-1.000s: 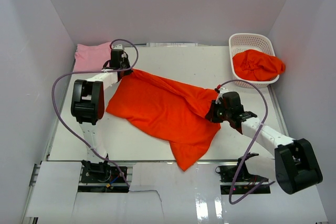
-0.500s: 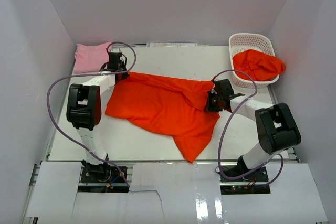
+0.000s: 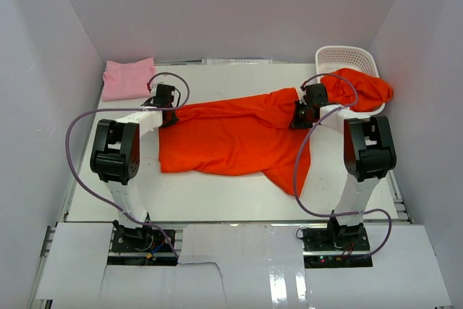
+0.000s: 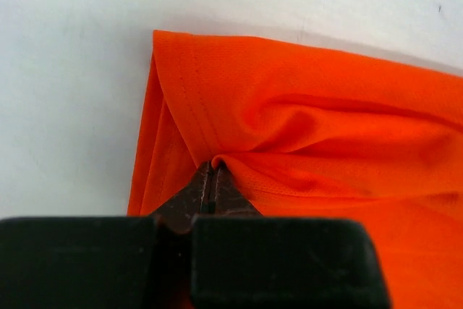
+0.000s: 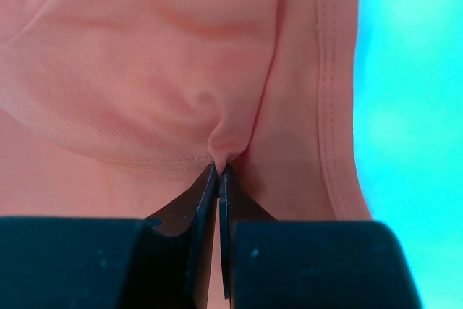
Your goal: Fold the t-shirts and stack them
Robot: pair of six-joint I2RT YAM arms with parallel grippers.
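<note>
Cloth of the orange shirt (image 3: 231,139) is pinched by left hand (image 3: 169,100) and right hand (image 3: 299,116); pink shirt (image 3: 129,78) and basket (image 3: 340,52) are set at far corners of the bench (image 3: 217,195).

The right fingers (image 5: 197,204) are now much farther back, beside the white basket (image 3: 334,52), and the orange-red t-shirt (image 3: 231,139) is drawn long and taut toward the left fingers (image 4: 195,193), which have come slightly nearer.

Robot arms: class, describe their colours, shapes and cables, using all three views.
The left arm and right arm have white links with bulky black joint housings. A greyish-purple cable loops along each. The left gripper and right gripper have black bodies and dark fingers tapering to thin tips.
</note>
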